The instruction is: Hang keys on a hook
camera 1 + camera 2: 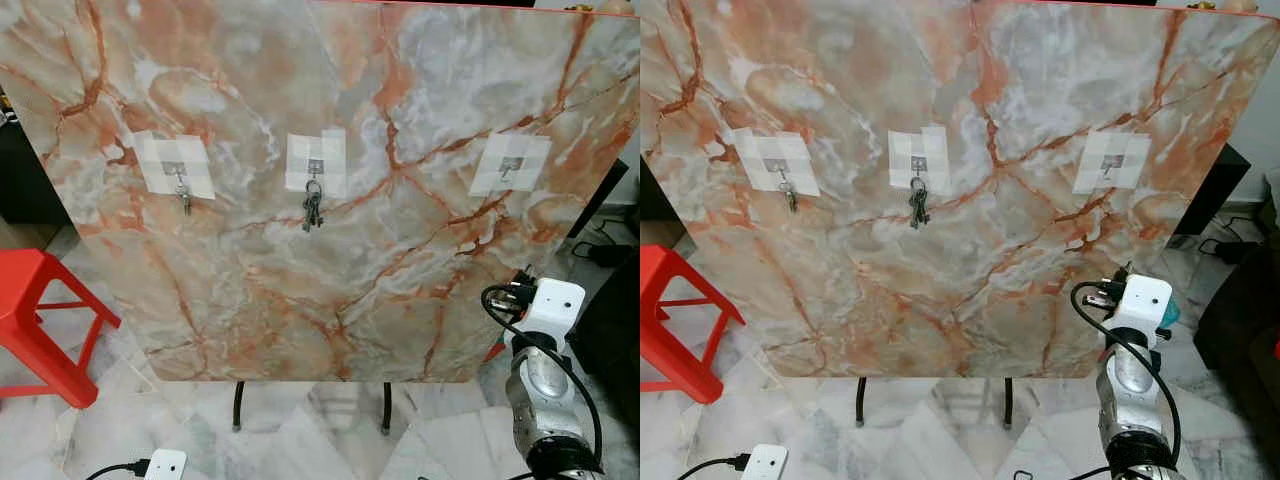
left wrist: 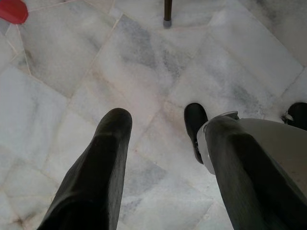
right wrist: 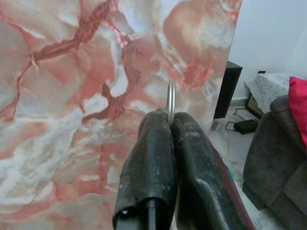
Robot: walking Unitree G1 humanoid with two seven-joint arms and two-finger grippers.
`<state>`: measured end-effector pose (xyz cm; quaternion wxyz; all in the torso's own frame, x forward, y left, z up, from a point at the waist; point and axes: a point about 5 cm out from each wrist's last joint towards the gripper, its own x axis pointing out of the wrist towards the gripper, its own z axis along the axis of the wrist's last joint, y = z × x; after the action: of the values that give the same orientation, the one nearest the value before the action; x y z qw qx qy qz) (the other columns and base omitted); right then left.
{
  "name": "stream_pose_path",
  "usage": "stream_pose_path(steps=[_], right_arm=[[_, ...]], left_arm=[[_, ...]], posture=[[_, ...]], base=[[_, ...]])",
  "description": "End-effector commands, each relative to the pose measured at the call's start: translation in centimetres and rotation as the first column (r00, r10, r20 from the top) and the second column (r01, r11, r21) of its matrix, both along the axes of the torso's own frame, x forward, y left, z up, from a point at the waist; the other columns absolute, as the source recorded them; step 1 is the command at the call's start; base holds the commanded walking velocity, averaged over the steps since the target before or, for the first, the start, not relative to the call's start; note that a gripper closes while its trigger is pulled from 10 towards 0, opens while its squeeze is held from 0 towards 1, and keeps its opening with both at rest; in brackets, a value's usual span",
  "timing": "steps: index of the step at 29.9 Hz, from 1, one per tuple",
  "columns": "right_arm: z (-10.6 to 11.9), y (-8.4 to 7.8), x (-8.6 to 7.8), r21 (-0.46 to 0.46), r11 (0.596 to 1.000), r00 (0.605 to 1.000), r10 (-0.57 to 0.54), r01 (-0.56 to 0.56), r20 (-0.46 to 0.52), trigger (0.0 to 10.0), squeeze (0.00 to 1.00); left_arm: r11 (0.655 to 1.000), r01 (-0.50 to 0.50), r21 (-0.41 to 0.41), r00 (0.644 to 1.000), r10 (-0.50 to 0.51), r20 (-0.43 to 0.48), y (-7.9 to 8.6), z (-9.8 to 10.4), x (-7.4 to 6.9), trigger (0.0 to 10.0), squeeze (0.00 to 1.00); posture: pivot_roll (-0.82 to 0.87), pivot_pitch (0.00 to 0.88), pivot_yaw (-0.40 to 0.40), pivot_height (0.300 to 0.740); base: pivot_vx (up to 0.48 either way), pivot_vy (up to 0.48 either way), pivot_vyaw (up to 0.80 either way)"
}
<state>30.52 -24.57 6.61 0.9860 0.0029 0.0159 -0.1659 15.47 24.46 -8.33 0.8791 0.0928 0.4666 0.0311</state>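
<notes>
Right gripper pinched on key ring, near marble board

the big upright pink-veined marble board blocks the middle of the frame. of its three taped hooks, the left hook carries a small key and the middle hook a dark key bunch; the right hook is bare, with open board around it. a red plastic stool crowds the lower left, and thin black stand legs cross the white marble floor below.

Marble board carries three hooks
</notes>
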Motion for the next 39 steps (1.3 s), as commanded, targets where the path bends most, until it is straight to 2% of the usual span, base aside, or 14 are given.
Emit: stream_pose_path(steps=[1, 23, 28, 34, 39], right_arm=[[0.8, 0.0, 0.2, -0.014, 1.000, 0.999, -0.001, 0.002, 0.039, 10.0, 0.00], [0.9, 0.4, 0.3, -0.023, 1.000, 0.999, -0.001, 0.002, 0.044, 10.0, 0.00], [0.8, 0.4, 0.1, -0.023, 1.000, 0.999, -0.015, 0.016, 0.044, 10.0, 0.00], [0.6, 0.1, -0.6, -0.039, 0.996, 0.996, -0.075, 0.077, 0.051, 10.0, 0.00], [1.0, -1.0, -0.9, -0.051, 0.985, 0.984, -0.164, 0.167, 0.064, 10.0, 0.00]], left_arm=[[1.000, -0.003, 0.003, 1.000, 0.003, -0.018, 0.1, -0.1, -0.4, 10.0, 0.00], [1.000, 0.001, 0.005, 1.000, -0.001, -0.012, 0.2, -0.1, -0.4, 10.0, 0.00], [1.000, 0.001, 0.007, 1.000, -0.001, -0.011, 0.2, -0.1, -0.4, 10.0, 0.00], [1.000, 0.003, 0.004, 1.000, -0.003, -0.013, 0.1, -0.2, -0.5, 10.0, 0.00], [1.000, 0.005, 0.005, 1.000, -0.005, -0.015, 0.1, -0.2, -0.5, 10.0, 0.00]], posture=[[0.01, 0.000, -0.057, 0.740], [0.01, 0.000, -0.059, 0.740], [0.02, 0.000, -0.062, 0.740], [0.02, 0.000, -0.063, 0.740], [0.01, 0.000, -0.062, 0.740]], base=[[0.247, 0.000, 0.00], [0.273, 0.000, 0.00], [0.000, 0.000, 0.00], [0.000, 0.000, 0.00], [0.000, 0.000, 0.00]])
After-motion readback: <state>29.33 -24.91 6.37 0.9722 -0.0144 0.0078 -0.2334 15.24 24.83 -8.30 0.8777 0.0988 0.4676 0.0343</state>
